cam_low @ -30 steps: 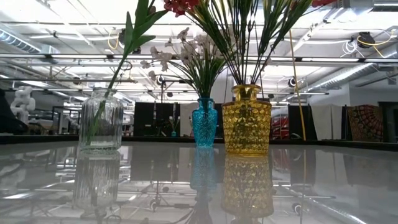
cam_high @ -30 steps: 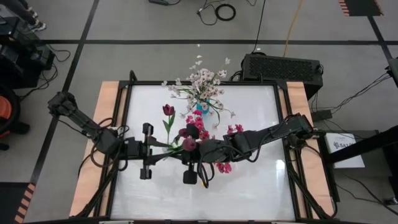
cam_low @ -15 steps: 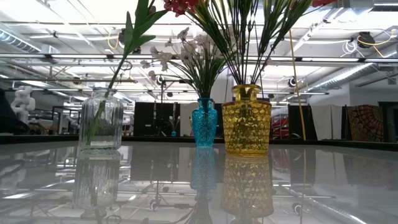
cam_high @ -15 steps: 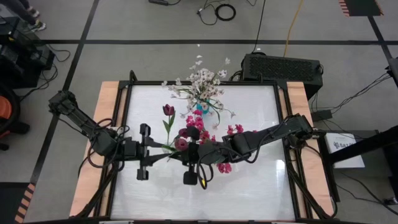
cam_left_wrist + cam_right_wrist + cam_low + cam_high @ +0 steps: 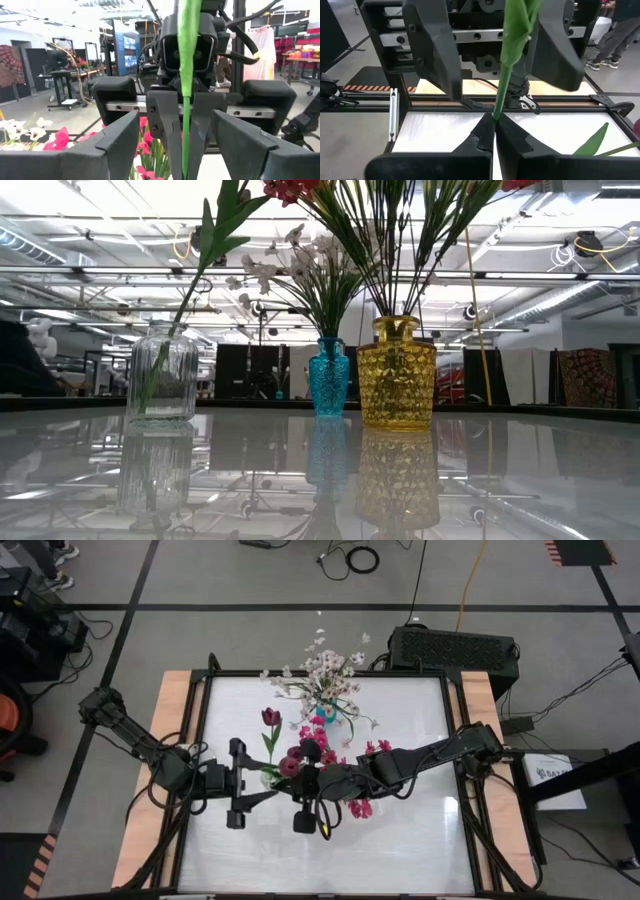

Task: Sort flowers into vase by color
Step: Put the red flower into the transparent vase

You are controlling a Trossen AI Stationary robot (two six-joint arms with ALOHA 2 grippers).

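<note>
Two grippers meet mid-table: right gripper [image 5: 494, 121] pinches the upright flower stem [image 5: 507, 65]; left gripper [image 5: 177, 145] spread around it.

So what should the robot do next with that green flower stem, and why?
Probably shut the left gripper on the green stem. Its fingers stand wide open on either side of the stem, and the right gripper pinches that same stem just in front of them. That looks like a hand-over, so the left side needs a hold before the right lets go.
</note>
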